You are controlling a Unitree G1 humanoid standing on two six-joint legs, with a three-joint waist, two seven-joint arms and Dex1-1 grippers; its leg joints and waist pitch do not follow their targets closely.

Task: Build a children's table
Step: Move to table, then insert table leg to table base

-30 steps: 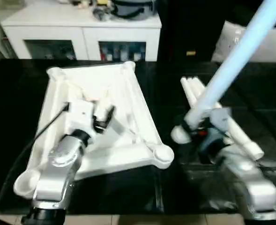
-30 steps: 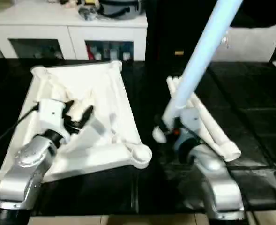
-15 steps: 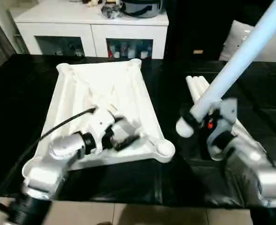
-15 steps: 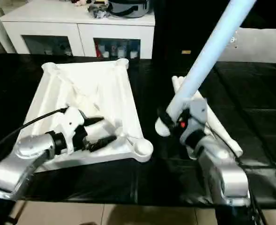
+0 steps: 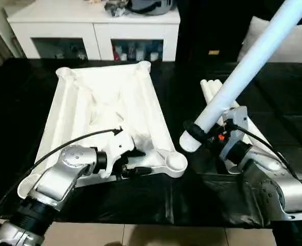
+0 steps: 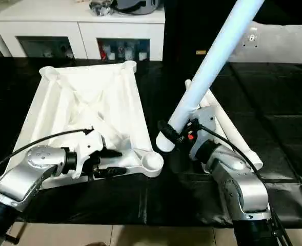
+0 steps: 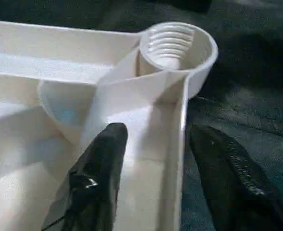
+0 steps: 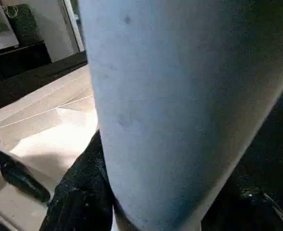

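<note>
The white table top (image 5: 104,102) lies upside down on the black table, ribs up. My left gripper (image 5: 135,161) is at its near edge, close to the near-right corner socket (image 5: 175,163). It is open, with one finger (image 7: 100,163) inside on the white plastic and the other outside, the rim (image 7: 177,144) between them. My right gripper (image 5: 204,134) is shut on a long white leg (image 5: 243,72) near its thick end. That leg slants up to the far right, its thick end hanging just right of the socket. More legs (image 6: 233,136) lie behind my right arm.
A white cabinet (image 5: 94,25) stands behind the black-covered table (image 5: 140,200). A white cushion (image 5: 299,48) sits at the back right. A black cable (image 5: 63,143) loops from my left arm over the top's near-left part. The table's front edge is just below my forearms.
My left gripper has come from the middle of the top down to its near edge beside the corner socket, and its fingers stand closer together. The held leg's thick end sits nearer the socket.
</note>
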